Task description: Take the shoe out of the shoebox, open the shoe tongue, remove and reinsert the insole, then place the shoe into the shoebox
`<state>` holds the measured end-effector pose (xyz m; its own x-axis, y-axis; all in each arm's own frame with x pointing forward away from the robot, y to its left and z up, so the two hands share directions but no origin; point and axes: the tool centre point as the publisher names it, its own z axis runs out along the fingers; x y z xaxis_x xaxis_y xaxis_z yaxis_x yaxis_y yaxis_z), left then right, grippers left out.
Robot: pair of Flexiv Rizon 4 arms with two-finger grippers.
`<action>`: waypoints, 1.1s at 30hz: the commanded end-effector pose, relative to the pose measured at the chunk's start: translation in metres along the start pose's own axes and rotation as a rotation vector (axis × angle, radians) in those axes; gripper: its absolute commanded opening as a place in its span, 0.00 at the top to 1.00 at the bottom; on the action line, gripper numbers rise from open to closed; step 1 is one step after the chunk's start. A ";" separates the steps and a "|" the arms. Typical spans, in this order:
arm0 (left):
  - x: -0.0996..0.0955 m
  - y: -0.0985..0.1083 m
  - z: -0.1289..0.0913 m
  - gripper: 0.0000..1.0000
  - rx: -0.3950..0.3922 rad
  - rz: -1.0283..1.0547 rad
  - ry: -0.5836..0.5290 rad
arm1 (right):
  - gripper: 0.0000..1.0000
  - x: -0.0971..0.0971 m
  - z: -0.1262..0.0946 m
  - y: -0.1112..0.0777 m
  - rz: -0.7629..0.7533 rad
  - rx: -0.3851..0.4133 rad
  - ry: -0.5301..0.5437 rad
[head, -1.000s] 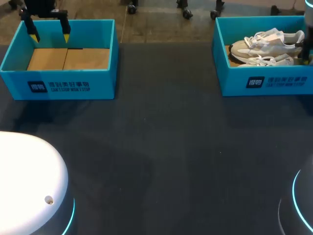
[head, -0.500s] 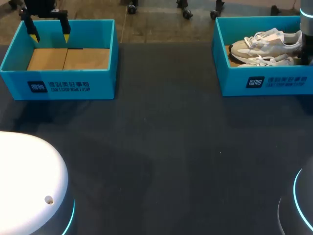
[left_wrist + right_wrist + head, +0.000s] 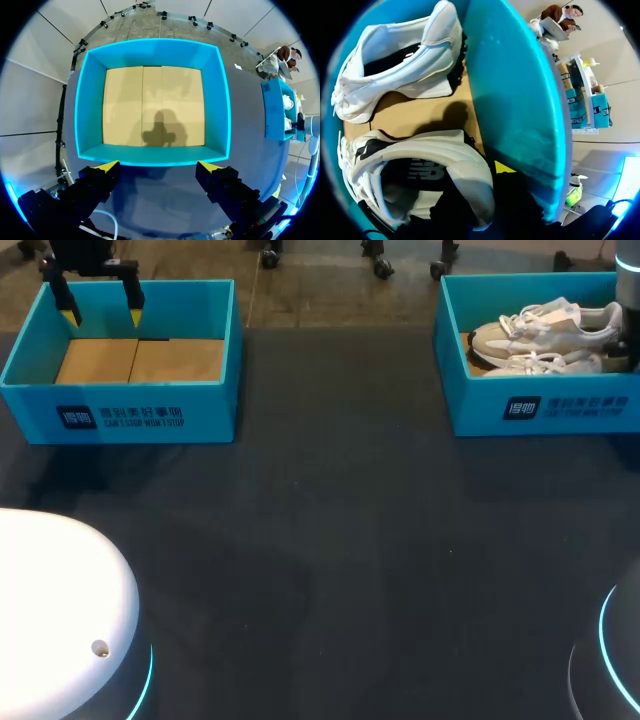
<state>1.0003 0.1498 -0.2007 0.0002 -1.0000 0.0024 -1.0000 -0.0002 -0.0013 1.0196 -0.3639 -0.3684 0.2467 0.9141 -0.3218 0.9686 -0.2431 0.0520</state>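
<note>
Dark, matte table (image 3: 330, 540) with a fine-grained surface, filling most of the head view. Directly on it, two open-topped turquoise boxes, both set flat and upright along the far edge and well apart. Left shoebox (image 3: 120, 415) near the far left corner, right shoebox (image 3: 540, 410) near the far right one, running out past the view's side. Printed front walls turned toward the near side. Between the two, a wide stretch of the dark surface.

Matt cardboard shoebox (image 3: 480, 405), cloth shoe (image 3: 545, 365)
</note>
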 end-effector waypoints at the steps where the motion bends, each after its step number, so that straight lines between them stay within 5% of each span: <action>1: 0.000 0.000 0.000 0.00 0.000 0.000 -0.001 | 1.00 -0.007 -0.016 -0.005 0.007 -0.011 -0.006; 13: 0.000 0.000 0.000 0.00 0.000 0.000 -0.001 | 1.00 -0.023 -0.065 -0.009 0.033 -0.024 -0.053; 33: 0.000 0.000 0.000 0.00 0.000 0.000 -0.001 | 1.00 -0.018 -0.174 0.003 -0.057 -0.084 -0.103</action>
<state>1.0003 0.1498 -0.2007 0.0001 -1.0000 0.0023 -1.0000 -0.0001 -0.0013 1.0281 -0.3324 -0.2190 0.1948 0.8874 -0.4178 0.9806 -0.1679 0.1007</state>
